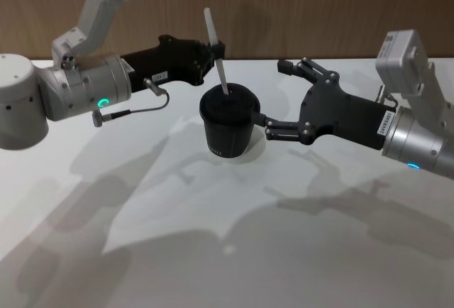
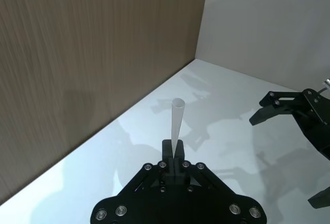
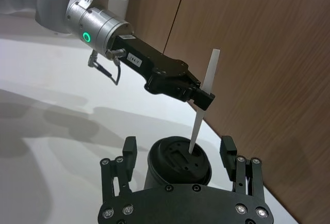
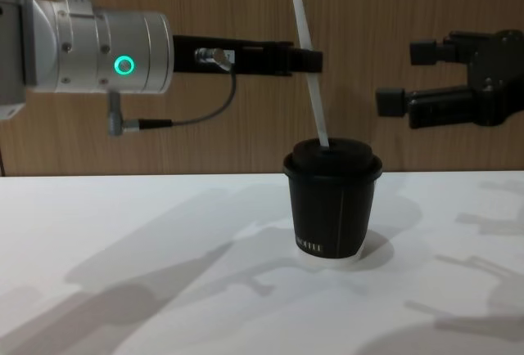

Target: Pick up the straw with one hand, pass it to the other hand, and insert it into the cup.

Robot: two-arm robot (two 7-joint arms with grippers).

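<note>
Left gripper (image 1: pixel 213 58) fingers clamped on straw (image 1: pixel 216 47), its lower end in cup (image 1: pixel 228 123) lid, right gripper (image 1: pixel 278 99) fingers spread wide, empty, beside cup on tabletop (image 1: pixel 284 251)

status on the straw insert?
Left gripper shut on straw, tip in the cup lid. Right gripper open beside the cup. Nothing in the way.

White straw (image 1: pixel 216 52) (slightly tilted) in lidded black cup (image 1: pixel 227 127) on table.
</note>
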